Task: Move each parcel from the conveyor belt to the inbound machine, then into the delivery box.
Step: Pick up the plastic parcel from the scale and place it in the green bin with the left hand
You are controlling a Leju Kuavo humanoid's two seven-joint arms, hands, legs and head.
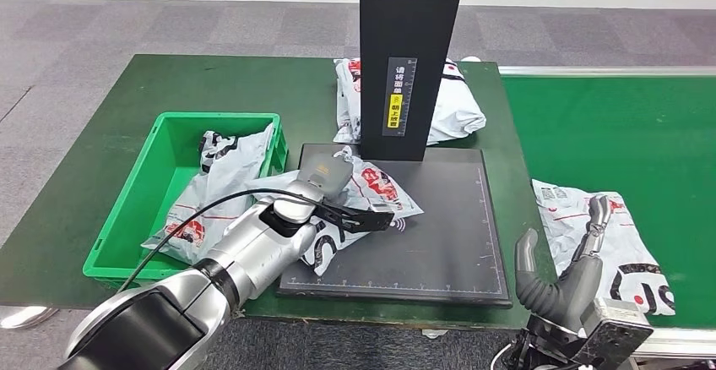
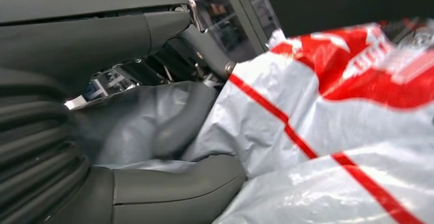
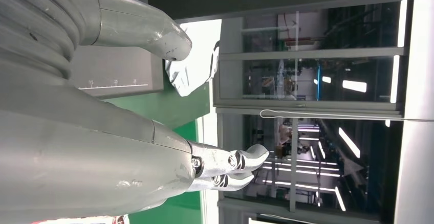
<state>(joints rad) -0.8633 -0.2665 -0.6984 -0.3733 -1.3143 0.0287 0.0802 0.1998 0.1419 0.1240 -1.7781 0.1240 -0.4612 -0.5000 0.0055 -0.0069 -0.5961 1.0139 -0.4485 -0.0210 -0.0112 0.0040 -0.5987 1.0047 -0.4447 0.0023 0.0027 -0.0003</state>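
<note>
Four parcels lying about, scanner standing beyond the left hand, green bin sitting just beside it, that hand gripping a parcel on the scanner plate, right hand hanging open, empty, beside the belt parcel

- Left hand — grips a white parcel on the black scanner platform; green bin just beside the wrist.
- Right hand — fingers apart, beside a second parcel on the green conveyor belt.
- Third parcel — behind the black post.
</note>
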